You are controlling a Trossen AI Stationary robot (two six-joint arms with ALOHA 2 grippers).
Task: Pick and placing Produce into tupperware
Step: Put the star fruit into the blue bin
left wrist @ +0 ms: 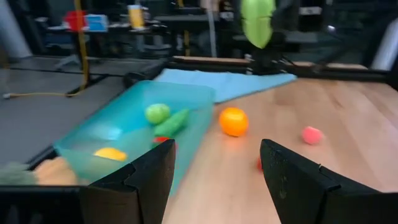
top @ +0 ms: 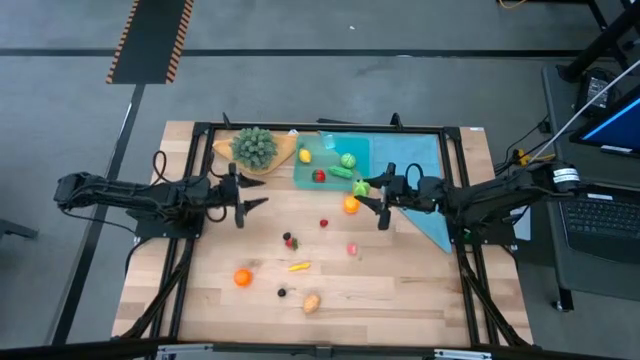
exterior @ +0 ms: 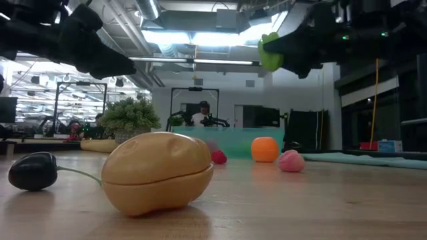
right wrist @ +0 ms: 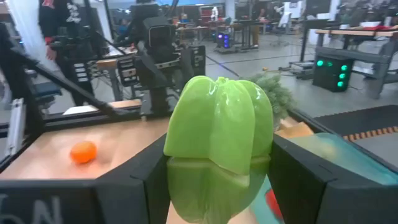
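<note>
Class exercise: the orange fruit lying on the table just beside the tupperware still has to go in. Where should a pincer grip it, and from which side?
Grip the orange fruit across its widest middle, coming straight down from above. It is round with no handle, and the tupperware wall stands close on one side, so a top approach probably keeps the fingers clear.

Light is even and fairly bright from overhead; in the low view, ceiling strip lights (exterior: pixel 200 37) glare white at the upper centre, leaving the arms as dark silhouettes. Seen from above, the counter (top: pixel 400 290) is evenly lit, with only small soft shadows beside the toys. The left wrist view is smeared with blur, worst at its lower left. In the low view the near tan potato (exterior: pixel 159 172) is sharp while the room behind goes soft. The green pepper (right wrist: pixel 217 149) shines with soft highlights.
</note>
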